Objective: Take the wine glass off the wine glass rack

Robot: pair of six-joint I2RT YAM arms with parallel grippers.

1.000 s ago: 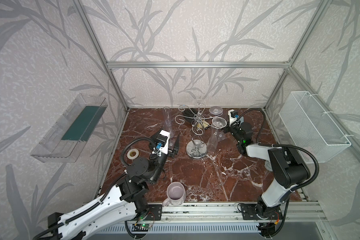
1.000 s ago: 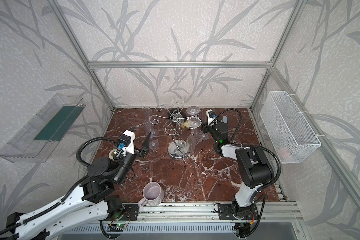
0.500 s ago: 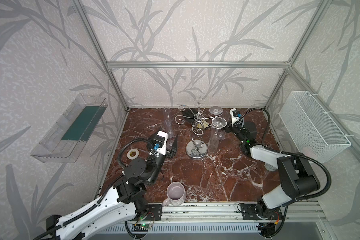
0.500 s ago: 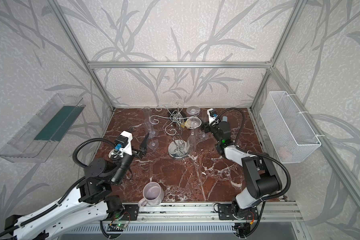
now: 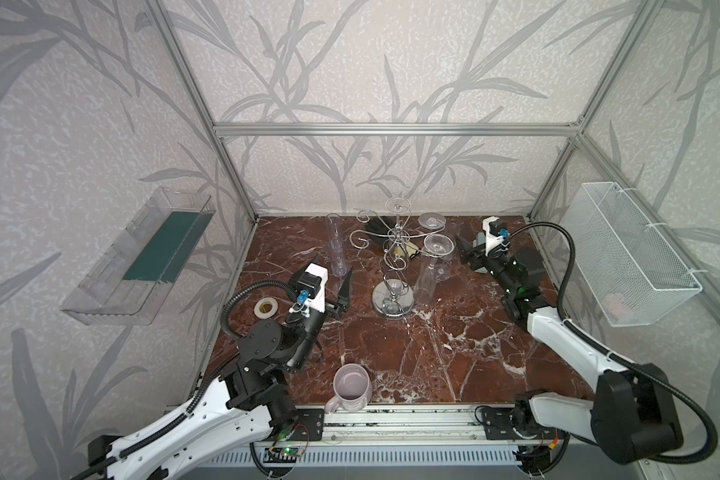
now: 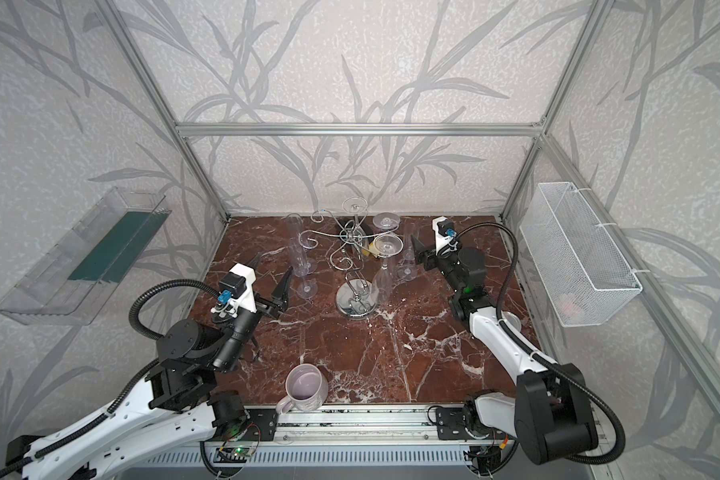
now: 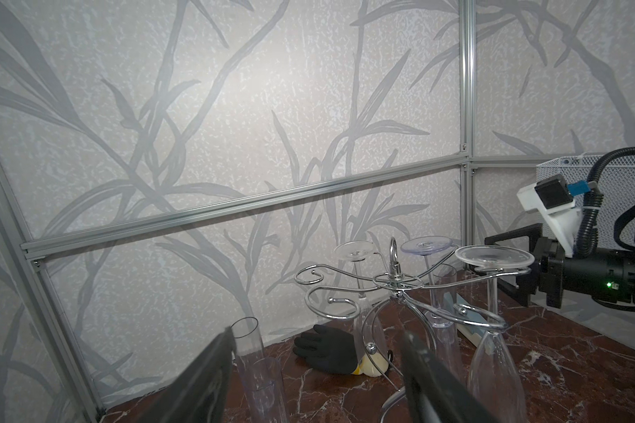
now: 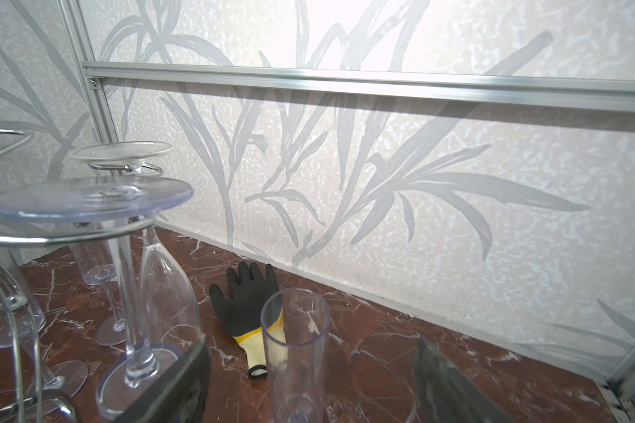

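Note:
The chrome wine glass rack [image 5: 393, 297] stands mid-table, also seen in the left wrist view [image 7: 395, 282]. Clear wine glasses hang bowl-down from its arms; one foot [image 5: 438, 244] faces my right gripper [image 5: 465, 253]. In the right wrist view that gripper [image 8: 313, 344] is open, and an upright clear wine glass [image 8: 294, 348] stands on the table beyond its fingertips. Hanging glasses [image 8: 88, 199] are beside it. My left gripper [image 5: 331, 280] is open left of the rack, holding nothing, with an upright flute [image 7: 257, 362] in front of it.
A black glove with a yellow cuff [image 5: 375, 228] lies behind the rack. A lilac mug [image 5: 352, 390] sits at the front edge and a tape roll [image 5: 265, 307] at the left. A wire basket [image 5: 636, 257] and a clear tray [image 5: 142, 257] hang on the side walls.
My right gripper's jaws have opened wider and moved up and away from the upright glass, and that arm's elbow has swung out to the front right. The left arm has drawn back a little.

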